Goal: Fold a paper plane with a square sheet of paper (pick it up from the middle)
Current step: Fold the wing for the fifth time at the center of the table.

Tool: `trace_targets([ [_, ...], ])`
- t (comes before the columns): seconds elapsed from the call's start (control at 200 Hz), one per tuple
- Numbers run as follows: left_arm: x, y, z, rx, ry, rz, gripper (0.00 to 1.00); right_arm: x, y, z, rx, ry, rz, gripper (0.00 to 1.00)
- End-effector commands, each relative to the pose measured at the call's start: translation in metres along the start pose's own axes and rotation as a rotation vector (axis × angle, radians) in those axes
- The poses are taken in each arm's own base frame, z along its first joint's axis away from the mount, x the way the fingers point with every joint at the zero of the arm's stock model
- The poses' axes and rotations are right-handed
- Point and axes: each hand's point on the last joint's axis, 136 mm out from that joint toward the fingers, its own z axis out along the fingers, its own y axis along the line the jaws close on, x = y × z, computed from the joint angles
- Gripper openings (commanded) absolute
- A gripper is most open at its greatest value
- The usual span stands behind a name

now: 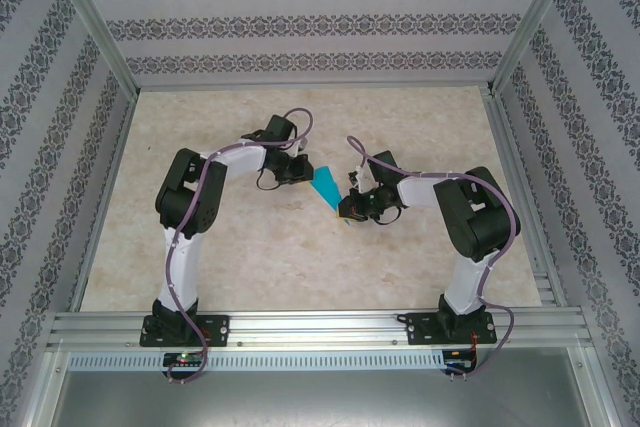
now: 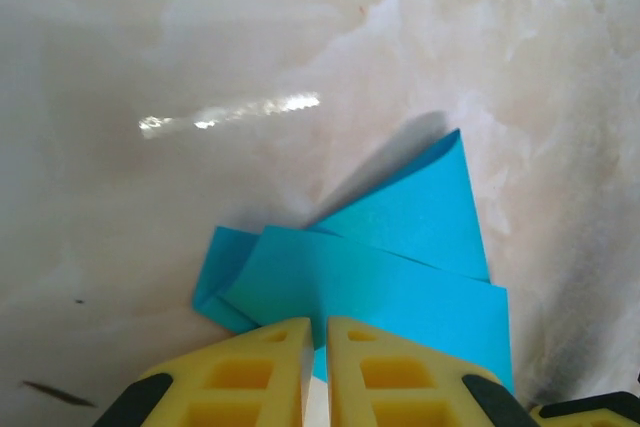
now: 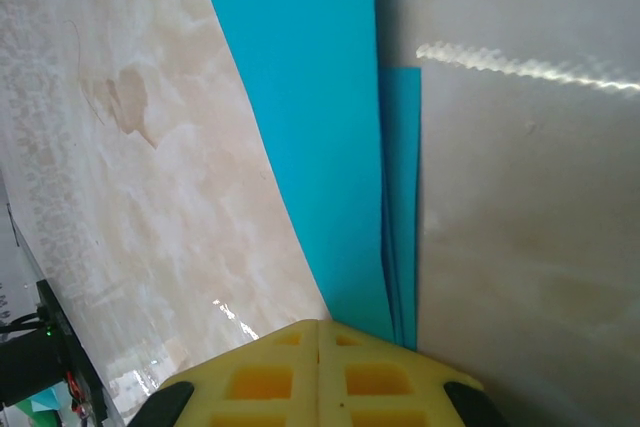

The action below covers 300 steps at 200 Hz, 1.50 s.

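The square sheet of paper is folded into a slim, pointed turquoise paper plane [image 1: 325, 185] lying mid-table between the two arms. My left gripper [image 1: 303, 173] is at its wide end. In the left wrist view the yellow fingers [image 2: 250, 367] are slightly apart over the edge of the paper plane [image 2: 400, 277], with a thin blue strip between them at the gripper [image 2: 318, 322]. My right gripper [image 1: 350, 209] is at the narrow end. In the right wrist view its jaws [image 3: 318, 323] are shut tight together. The creased paper plane [image 3: 320, 137] tapers down to the right fingertip [image 3: 390, 362]; nothing shows between the jaws.
The marbled tabletop [image 1: 250, 247] is bounded by aluminium rails, one along the near edge [image 1: 320, 325] and others at the sides. Patterned walls [image 1: 300, 7] enclose the back and both sides. Cables loop over both arms.
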Motion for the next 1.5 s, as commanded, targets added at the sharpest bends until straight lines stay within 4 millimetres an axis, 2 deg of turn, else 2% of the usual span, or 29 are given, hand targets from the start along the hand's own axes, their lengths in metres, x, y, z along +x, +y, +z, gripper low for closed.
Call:
trace_targets([
  [0.0, -0.020, 0.052, -0.002, -0.149, -0.050, -0.053, 0.15, 0.063, -0.076, 0.014, 0.270, 0.164, 0.188, 0.06],
  [0.155, -0.038, 0.047, -0.016, -0.158, -0.093, -0.032, 0.15, 0.062, -0.075, 0.014, 0.268, 0.162, 0.190, 0.06],
  [0.335, -0.048, 0.018, -0.044, -0.090, -0.163, -0.022, 0.14, 0.064, -0.076, 0.014, 0.267, 0.168, 0.193, 0.07],
  [0.475, -0.030, -0.030, -0.046, 0.060, -0.190, -0.018, 0.14, 0.067, -0.076, 0.014, 0.264, 0.172, 0.197, 0.07],
  [0.674, 0.002, -0.066, -0.030, 0.122, -0.197, 0.007, 0.13, 0.067, -0.076, 0.015, 0.265, 0.170, 0.195, 0.07],
  [0.869, 0.027, -0.087, -0.001, 0.176, -0.110, 0.039, 0.14, 0.066, -0.076, 0.015, 0.267, 0.167, 0.193, 0.07],
  [0.989, 0.037, -0.084, 0.016, 0.164, -0.062, 0.032, 0.14, 0.067, -0.077, 0.015, 0.267, 0.165, 0.194, 0.07],
  [1.214, 0.037, -0.058, 0.032, 0.062, -0.048, 0.030, 0.14, 0.068, -0.078, 0.015, 0.271, 0.168, 0.199, 0.07],
  [1.494, 0.014, -0.011, 0.021, -0.039, -0.120, -0.025, 0.13, 0.071, -0.083, 0.015, 0.290, 0.170, 0.211, 0.07],
])
